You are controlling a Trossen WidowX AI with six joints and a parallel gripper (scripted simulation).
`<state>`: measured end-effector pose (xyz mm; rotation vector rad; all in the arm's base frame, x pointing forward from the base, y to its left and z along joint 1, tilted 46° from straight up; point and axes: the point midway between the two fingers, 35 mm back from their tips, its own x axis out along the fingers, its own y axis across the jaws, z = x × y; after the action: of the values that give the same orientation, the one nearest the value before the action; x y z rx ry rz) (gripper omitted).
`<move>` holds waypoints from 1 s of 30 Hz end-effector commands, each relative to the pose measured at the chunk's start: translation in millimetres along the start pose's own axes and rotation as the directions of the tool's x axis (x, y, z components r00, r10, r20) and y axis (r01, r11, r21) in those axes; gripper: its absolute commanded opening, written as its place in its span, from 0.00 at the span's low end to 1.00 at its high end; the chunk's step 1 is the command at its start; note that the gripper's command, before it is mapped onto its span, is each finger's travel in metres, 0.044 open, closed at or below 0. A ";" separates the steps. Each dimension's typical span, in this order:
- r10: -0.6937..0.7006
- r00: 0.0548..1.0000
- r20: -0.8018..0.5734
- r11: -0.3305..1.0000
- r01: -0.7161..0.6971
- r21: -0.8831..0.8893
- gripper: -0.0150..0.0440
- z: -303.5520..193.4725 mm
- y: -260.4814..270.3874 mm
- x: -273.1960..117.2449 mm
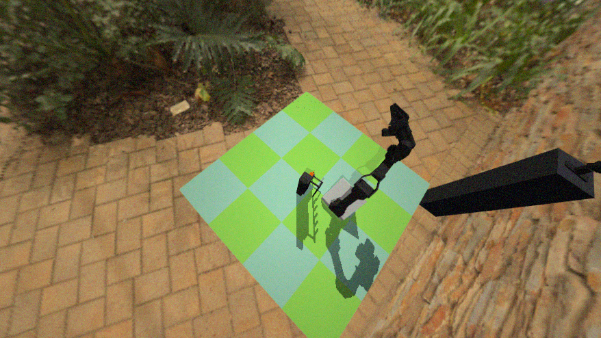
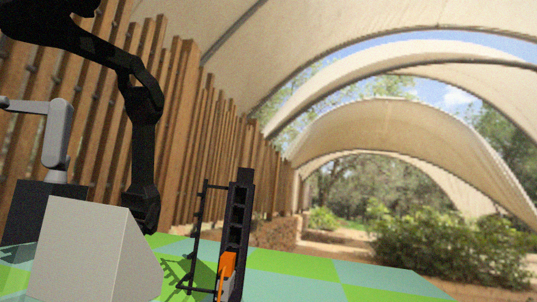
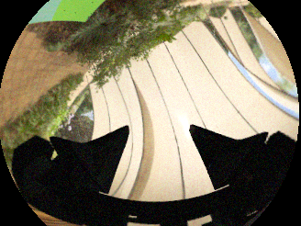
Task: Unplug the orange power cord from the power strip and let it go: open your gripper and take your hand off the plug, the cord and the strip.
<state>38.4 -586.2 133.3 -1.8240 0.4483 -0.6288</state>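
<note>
One black robot arm (image 1: 395, 142) reaches over a mat (image 1: 252, 159) of green and pale blue squares. One tall black power strip (image 2: 237, 225) stands up on the mat with a thin black rack (image 2: 197, 232) just beside it. One orange plug (image 2: 226, 265) sits in a low socket of the strip. One grey block (image 2: 90, 251) is near the arm. The gripper (image 3: 160, 141) has two fingers, spread wide with nothing between them. No words can be read.
</note>
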 end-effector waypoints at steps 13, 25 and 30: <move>0.284 0.938 0.199 0.407 -0.306 0.861 0.53 115.6 46.3 83.2; 0.464 0.781 0.419 -0.280 -0.319 0.905 0.53 224.4 64.5 93.8; 0.522 0.679 0.517 -0.518 -0.229 0.824 0.53 272.4 66.0 85.7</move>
<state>240.0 -509.4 32.8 -0.0868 0.3766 -0.3246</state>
